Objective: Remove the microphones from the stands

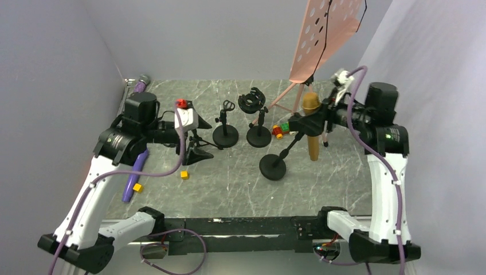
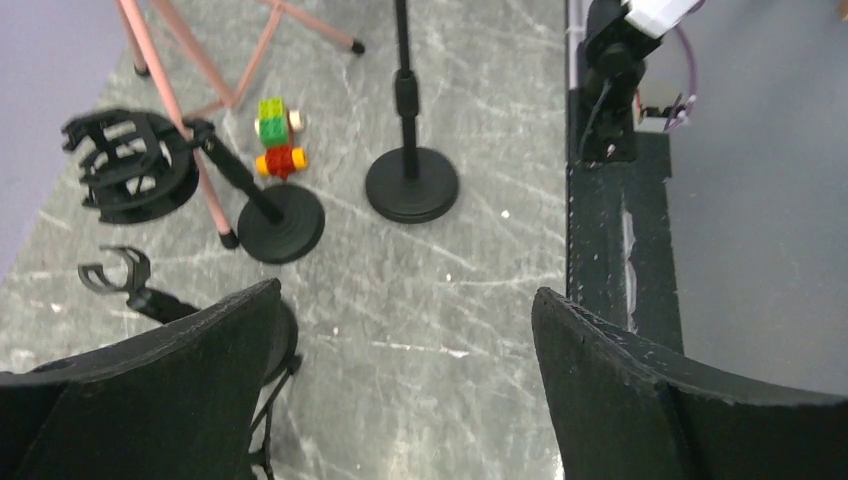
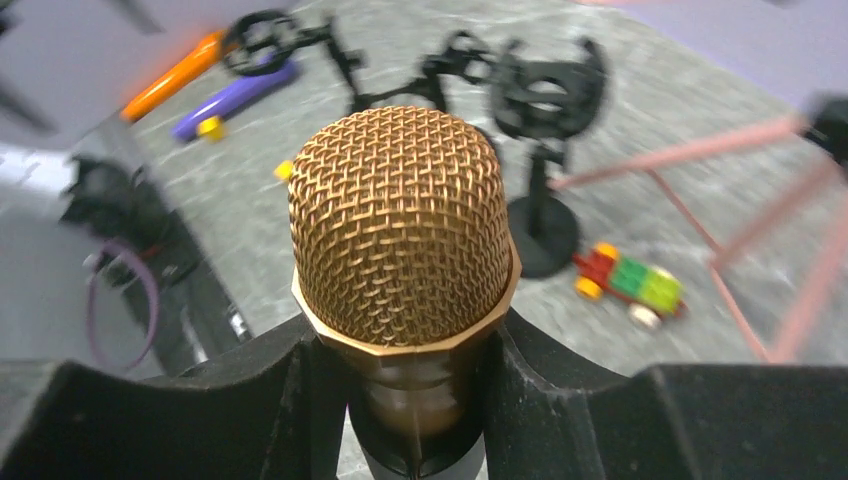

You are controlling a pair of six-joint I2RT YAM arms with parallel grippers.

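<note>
— What is gleaming between the fingers [image 3: 200,410] of the right gripper [image 3: 410,350]?
— The microphone [image 3: 400,225]: its head is shining gold in a woven mesh, and the fingers are showing matte black.
— And ahead of them?
— The table [image 3: 250,240] is showing grey marble with white veins; a toy [image 3: 630,280] is glowing red, green and yellow, near pink legs [image 3: 680,155].

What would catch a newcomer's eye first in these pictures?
The gold microphone stands out: it is upright on the right of the table, with the right gripper closed on it just below its mesh head. Next comes the pink music stand towering at the back right. The left gripper is wide open on the left, holding nothing.
</note>
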